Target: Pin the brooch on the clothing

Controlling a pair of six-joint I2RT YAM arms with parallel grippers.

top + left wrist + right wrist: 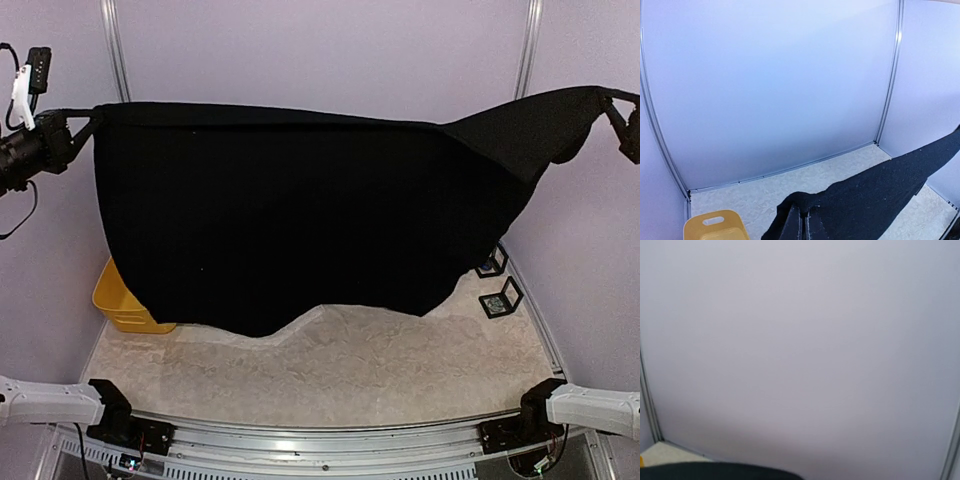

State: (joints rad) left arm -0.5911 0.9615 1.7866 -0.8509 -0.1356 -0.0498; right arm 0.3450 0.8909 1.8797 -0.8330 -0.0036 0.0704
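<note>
As the clothing, a large black T-shirt, hangs stretched wide in the air from left to right, it hides most of the far wall. Below it lies the pale marbled desk. A yellow bin stands at the far left, partly behind the cloth. The left fingers are closed on the upper left corner of the shirt, the right fingers on the upper right corner. Two small black frames stand at the right.
</note>
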